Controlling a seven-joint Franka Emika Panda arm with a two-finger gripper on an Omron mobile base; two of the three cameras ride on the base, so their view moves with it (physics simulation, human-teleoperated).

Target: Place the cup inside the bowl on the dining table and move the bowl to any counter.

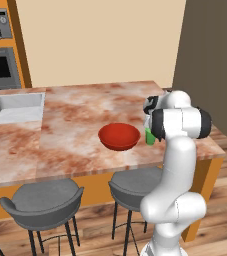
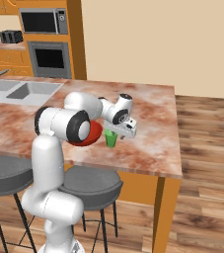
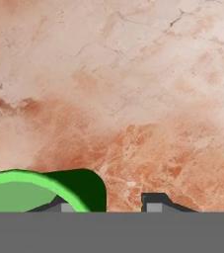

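1. We see the pincer (image 2: pixel 114 131) low over the desk (image 1: pixel 80 125), right above the cup (image 2: pixel 110 139). In the hand view one dark tip (image 3: pixel 155 202) stands outside the cup's rim and the other sits against the green lip. We cannot tell whether the jaws are pinching the cup or only bracketing it.

2. We judge the hand comes straight down because the cup is a small tapered tumbler, easiest to take by the rim from above.

3. The cup stands upright on the desk, just beside the bowl (image 1: pixel 119 136), on the side nearer the desk's free end. It is not yet inside the bowl.

4. The bowl rests flat near the desk's front edge, apart from the sink (image 1: pixel 16 107). That closeness should make the transfer a short lift and sideways shift, in our judgement.

5. Count: one cup, one bowl, one sink, two stools (image 1: pixel 47 202) tucked under the front edge.

6. Behind, an oven (image 2: pixel 49 58) and a microwave (image 2: pixel 43 21) sit in orange cabinets, where a counter may lie for the later move.
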